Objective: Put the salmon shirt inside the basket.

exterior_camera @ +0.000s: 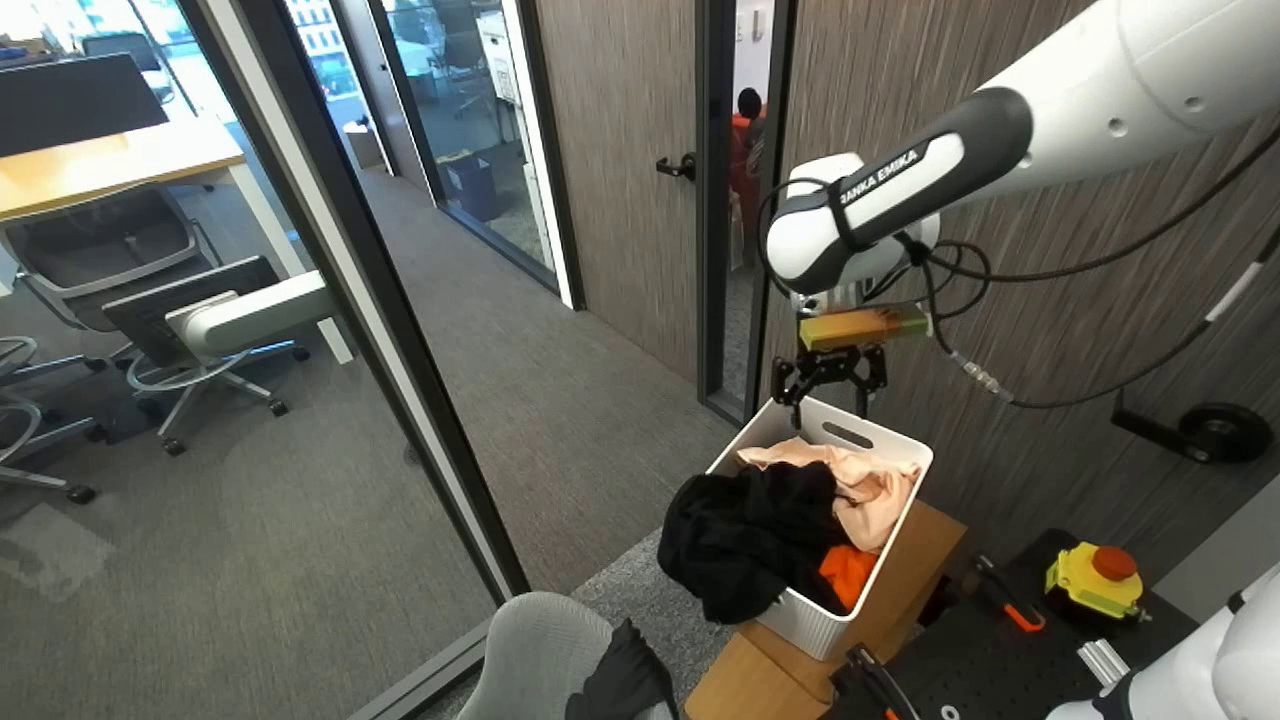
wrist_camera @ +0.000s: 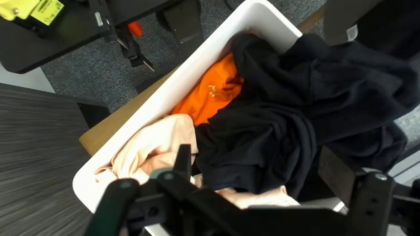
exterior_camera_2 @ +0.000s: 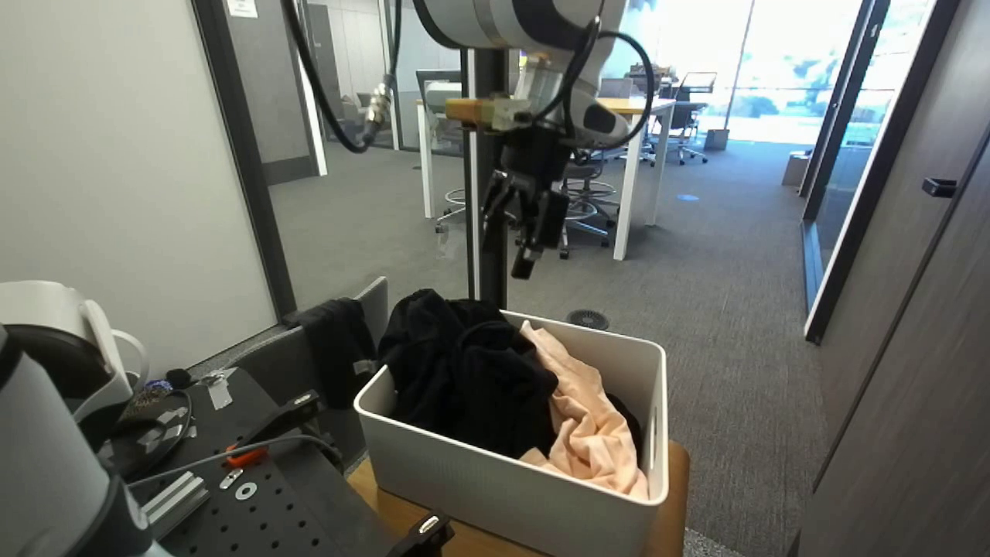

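Observation:
The salmon shirt [exterior_camera: 875, 500] lies crumpled inside the white basket [exterior_camera: 922, 480], along its end. It also shows in the basket [exterior_camera_2: 495, 483] in an exterior view [exterior_camera_2: 592, 429] and in the wrist view [wrist_camera: 157, 141]. A black garment [exterior_camera: 745, 530] lies beside and partly over it and hangs over the basket's rim. An orange cloth [wrist_camera: 213, 93] shows between the black garment and the wall. My gripper [exterior_camera: 830, 408] is above the basket, pointing down, apart from the cloth. In the wrist view its fingers [wrist_camera: 256, 155] stand wide open with nothing between them. The shirt's lower part is hidden.
The basket stands on a brown support [exterior_camera: 925, 550]. A grey chair [exterior_camera: 545, 650] with a dark cloth is beside it. A black table [exterior_camera_2: 255, 510] with tools and a yellow emergency stop [exterior_camera: 1095, 580] is near. A wood-panelled wall [exterior_camera: 1050, 330] and glass partition surround the area.

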